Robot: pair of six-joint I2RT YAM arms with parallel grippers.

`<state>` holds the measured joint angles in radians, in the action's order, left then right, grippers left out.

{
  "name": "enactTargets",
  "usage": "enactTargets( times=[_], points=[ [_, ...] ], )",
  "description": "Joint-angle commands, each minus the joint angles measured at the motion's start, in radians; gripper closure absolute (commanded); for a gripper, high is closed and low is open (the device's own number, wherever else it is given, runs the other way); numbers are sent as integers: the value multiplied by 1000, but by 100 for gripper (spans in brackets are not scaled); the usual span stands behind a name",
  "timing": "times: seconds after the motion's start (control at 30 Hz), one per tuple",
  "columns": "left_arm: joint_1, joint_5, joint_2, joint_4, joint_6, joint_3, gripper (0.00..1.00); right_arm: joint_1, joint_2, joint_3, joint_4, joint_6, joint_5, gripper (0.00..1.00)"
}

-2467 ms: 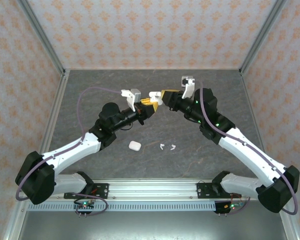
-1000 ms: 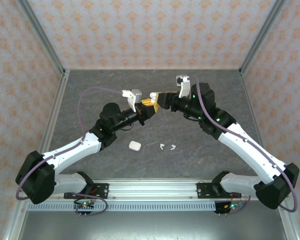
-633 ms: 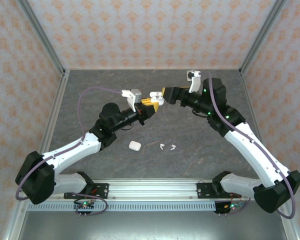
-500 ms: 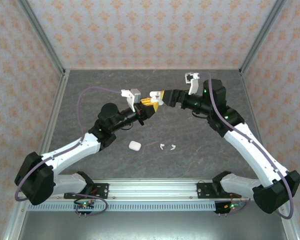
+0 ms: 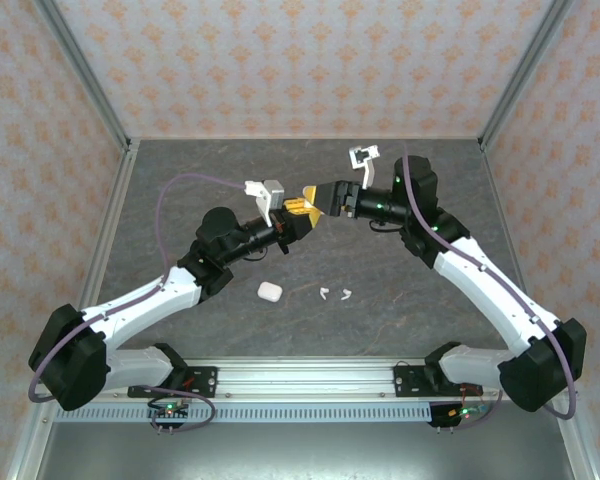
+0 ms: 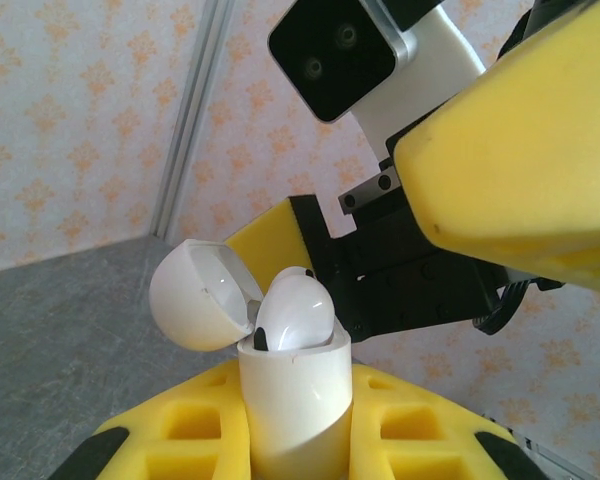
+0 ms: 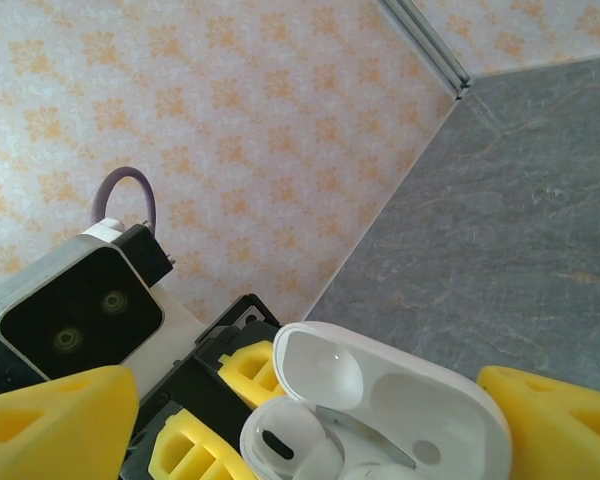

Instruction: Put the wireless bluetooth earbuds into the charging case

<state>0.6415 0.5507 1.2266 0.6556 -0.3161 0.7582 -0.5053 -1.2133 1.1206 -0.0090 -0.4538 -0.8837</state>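
Observation:
My left gripper (image 5: pixel 298 211) is raised over the middle of the table and shut on a white charging case (image 6: pixel 295 400). The case stands upright between its yellow fingers (image 6: pixel 420 440), with its lid (image 6: pixel 200 295) flipped open. Two white earbuds sit in the case's mouth, their heads sticking out. My right gripper (image 5: pixel 316 196) meets it from the right, open, its yellow fingers (image 7: pixel 50 420) wide apart on either side of the open lid (image 7: pixel 400 400). Two more white earbuds (image 5: pixel 323 293) (image 5: pixel 346 294) lie on the table nearer the arm bases.
A second white case (image 5: pixel 269 292), closed, rests on the grey table (image 5: pixel 180 190) left of the loose earbuds. Patterned walls and metal corner posts (image 5: pixel 84 70) enclose the table.
My right gripper has moved left and opened around the case held by the left gripper, its wrist turning. The left arm and the things on the table have stayed put.

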Motion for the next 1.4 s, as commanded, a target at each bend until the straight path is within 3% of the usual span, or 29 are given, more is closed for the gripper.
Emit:
enactTargets(
  times=[0.0,0.43,0.6,0.7,0.93,1.2,1.37],
  points=[
    [6,21,-14,11,32,24,100,-4,23,56,40,38,-16,15],
    [6,-15,-23,-19,43,18,100,-3,116,40,-132,183,50,15],
    [6,-63,-27,-73,51,30,100,-1,134,81,-319,281,200,14],
    [5,-108,-21,-149,68,51,100,6,145,100,-420,312,350,14],
    [-62,-94,75,-256,20,76,100,12,135,83,-644,307,732,13],
    [-114,-181,224,-392,-85,78,100,13,183,-52,-667,290,831,12],
    [-115,-179,294,-470,-129,79,100,13,171,-63,-671,299,846,12]
  ],
)
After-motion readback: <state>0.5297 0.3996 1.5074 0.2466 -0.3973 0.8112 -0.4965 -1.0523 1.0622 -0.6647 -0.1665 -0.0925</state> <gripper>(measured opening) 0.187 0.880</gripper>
